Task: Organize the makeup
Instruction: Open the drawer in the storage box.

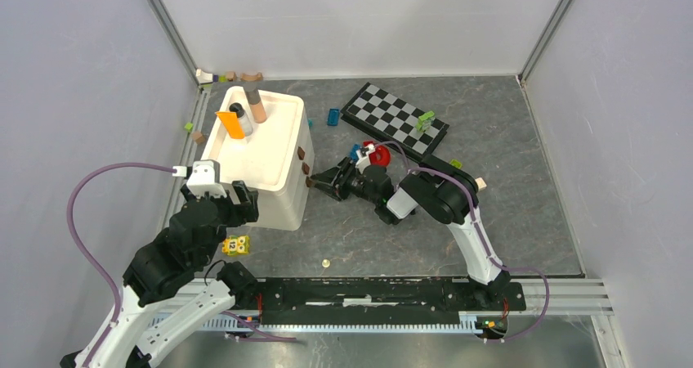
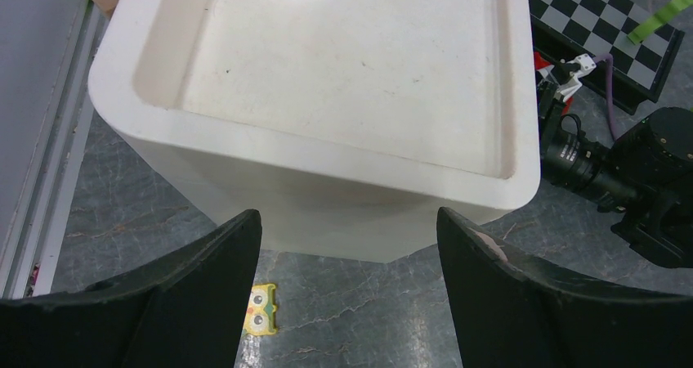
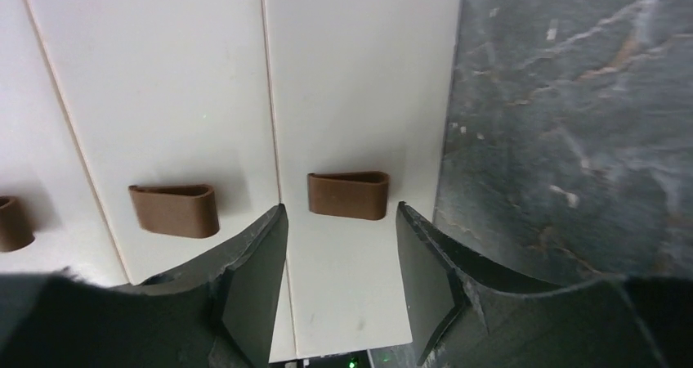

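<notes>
Makeup [image 1: 231, 125] on white box [image 1: 270, 170] | grey marbled table [image 1: 523, 204], pale walls [image 1: 351, 16] | left claw [image 2: 347, 215] apart | right claw [image 3: 341, 208] apart

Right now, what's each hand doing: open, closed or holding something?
Left hand: open, empty, in front of the white box.
Right hand: open, empty, facing a brown drawer handle.

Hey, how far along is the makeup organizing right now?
Done: an orange tube, a dark-topped bottle and a tan tube stand in the white organizer's top tray. In hand: the right gripper, jaws open, brackets a brown drawer handle; that drawer looks shut. The left gripper hangs open and empty at the organizer's near wall. Left: pulling the drawer; no other makeup is clearly visible.
</notes>
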You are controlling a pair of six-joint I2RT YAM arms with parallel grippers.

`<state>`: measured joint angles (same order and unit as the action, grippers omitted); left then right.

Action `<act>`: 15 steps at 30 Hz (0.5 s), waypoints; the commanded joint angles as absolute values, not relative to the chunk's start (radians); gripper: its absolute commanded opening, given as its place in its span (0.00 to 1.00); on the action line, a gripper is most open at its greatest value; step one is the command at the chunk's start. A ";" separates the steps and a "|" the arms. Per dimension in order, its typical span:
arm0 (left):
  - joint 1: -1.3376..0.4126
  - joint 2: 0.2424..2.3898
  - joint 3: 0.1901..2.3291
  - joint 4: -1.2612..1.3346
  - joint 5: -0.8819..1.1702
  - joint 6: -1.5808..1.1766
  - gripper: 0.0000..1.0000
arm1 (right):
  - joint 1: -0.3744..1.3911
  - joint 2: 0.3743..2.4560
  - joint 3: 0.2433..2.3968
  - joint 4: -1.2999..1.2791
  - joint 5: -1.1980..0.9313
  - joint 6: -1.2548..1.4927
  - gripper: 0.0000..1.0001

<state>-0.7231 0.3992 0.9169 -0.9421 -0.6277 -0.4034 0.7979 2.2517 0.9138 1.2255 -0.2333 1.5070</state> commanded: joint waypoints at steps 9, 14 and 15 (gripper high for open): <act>-0.718 0.399 0.916 -0.908 -0.641 -0.415 0.85 | 0.796 2.263 0.931 1.091 -0.172 1.517 0.57; -0.718 0.396 0.916 -0.909 -0.640 -0.414 0.85 | 0.798 2.283 0.971 1.098 -0.193 1.521 0.56; -0.718 0.395 0.917 -0.908 -0.641 -0.414 0.85 | 0.798 2.287 0.977 1.101 -0.198 1.523 0.55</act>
<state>-0.7231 0.3992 0.9165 -0.9409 -0.6277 -0.4034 0.7975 2.2574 0.9360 1.1229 -0.1902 1.5066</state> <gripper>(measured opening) 0.849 0.567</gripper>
